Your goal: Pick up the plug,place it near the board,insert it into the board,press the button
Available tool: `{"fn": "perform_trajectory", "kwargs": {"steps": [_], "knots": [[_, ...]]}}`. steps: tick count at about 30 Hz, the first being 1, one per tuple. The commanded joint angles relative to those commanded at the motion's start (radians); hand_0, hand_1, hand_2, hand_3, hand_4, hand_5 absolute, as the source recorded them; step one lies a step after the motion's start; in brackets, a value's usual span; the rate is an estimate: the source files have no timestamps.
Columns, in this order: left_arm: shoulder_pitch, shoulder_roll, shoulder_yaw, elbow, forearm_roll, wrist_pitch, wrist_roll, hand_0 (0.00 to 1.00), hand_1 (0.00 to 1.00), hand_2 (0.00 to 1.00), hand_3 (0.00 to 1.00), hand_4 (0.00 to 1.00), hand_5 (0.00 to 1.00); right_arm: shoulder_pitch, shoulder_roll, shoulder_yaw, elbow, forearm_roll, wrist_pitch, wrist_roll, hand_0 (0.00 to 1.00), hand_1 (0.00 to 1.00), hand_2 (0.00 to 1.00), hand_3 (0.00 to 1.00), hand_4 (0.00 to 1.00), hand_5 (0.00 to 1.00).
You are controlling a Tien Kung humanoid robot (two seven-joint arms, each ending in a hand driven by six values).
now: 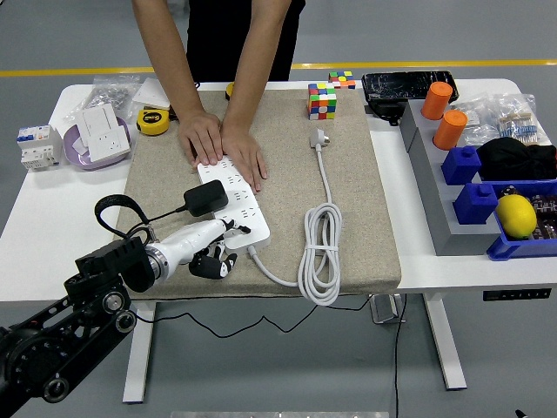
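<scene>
The white power strip (pixel 241 207) lies on the beige mat (pixel 365 200). A black plug (pixel 206 198) sits in its sockets near the middle, its black cord looping off to the left. My left hand (pixel 214 252) is at the strip's near end. One white finger (pixel 209 232) stretches out along the strip's near edge while the others curl under and hold nothing. A person's two hands (pixel 224 144) press flat on the strip's far end.
The strip's own white cable lies coiled (pixel 320 252) to the right, ending in a grey plug (pixel 319 138). A colour cube (pixel 322 100) stands at the mat's far edge. Yellow tape measure (pixel 153 120) and socket parts (pixel 100 135) lie far left; blue bins with a lemon (pixel 515 215) stand right.
</scene>
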Motion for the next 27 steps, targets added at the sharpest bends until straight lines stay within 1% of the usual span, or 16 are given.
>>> {"fn": "perform_trajectory", "kwargs": {"steps": [7, 12, 18, 27], "knots": [[0.000, 0.000, -0.004, -0.015, 0.006, 0.006, -0.005, 0.116, 0.045, 0.164, 0.863, 0.409, 0.045, 0.002, -0.001, 0.000, 0.000, 0.001, 0.000, 0.000, 0.831, 0.754, 0.743, 0.767, 0.998, 0.816], [0.001, -0.001, -0.007, -0.007, 0.010, 0.008, -0.006, 0.116, 0.045, 0.164, 0.858, 0.407, 0.045, 0.001, 0.000, -0.001, 0.000, 0.001, 0.000, 0.000, 0.831, 0.754, 0.743, 0.767, 0.998, 0.815], [0.006, 0.001, 0.001, -0.001, 0.008, -0.002, 0.002, 0.116, 0.045, 0.164, 0.858, 0.407, 0.045, -0.002, -0.001, -0.001, 0.000, 0.000, 0.000, 0.000, 0.831, 0.754, 0.743, 0.767, 0.998, 0.815], [0.007, 0.006, -0.001, 0.013, 0.049, -0.003, 0.006, 0.113, 0.044, 0.164, 0.850, 0.406, 0.043, -0.005, -0.001, -0.001, 0.000, -0.001, 0.000, 0.000, 0.831, 0.754, 0.743, 0.766, 0.998, 0.816]]}}
